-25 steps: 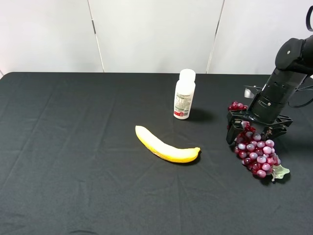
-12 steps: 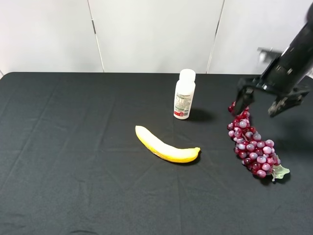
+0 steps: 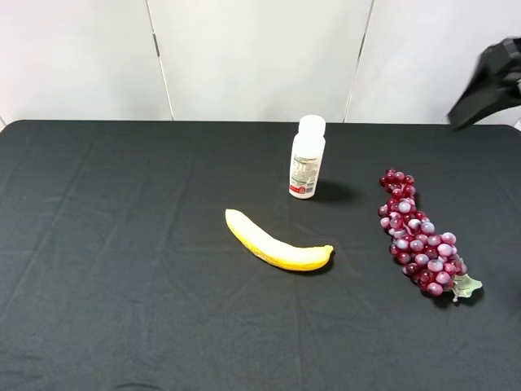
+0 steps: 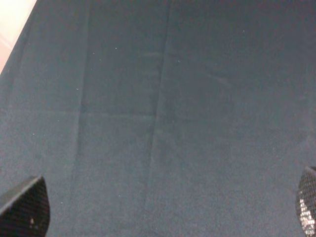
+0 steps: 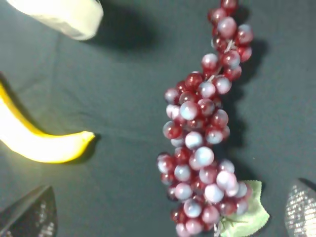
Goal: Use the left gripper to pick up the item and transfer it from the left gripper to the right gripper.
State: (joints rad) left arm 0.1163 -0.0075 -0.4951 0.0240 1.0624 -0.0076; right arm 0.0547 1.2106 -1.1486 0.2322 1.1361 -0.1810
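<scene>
Where the grape bunch lies: the bunch of plastic grapes point(image 3: 419, 234) rests flat on the black tablecloth point(image 3: 122, 269) at the right of the overhead frame, its green leaf point(image 3: 467, 286) at the lower end, nothing touching it.
Right gripper: only a blurred black part of the arm point(image 3: 488, 81) shows at the upper right edge; in its wrist view the fingertips point(image 5: 32, 215) sit far apart at the lower corners, holding nothing, with the grapes point(image 5: 205, 133) between them on the cloth.
Left gripper: fingertips point(image 4: 24, 212) spread wide at the lower corners, empty, over bare cloth.
Banana: the yellow banana point(image 3: 277, 242) lies mid-frame, well apart from the grapes.
Bottle: the white pill bottle point(image 3: 307, 157) stands upright above the banana.
</scene>
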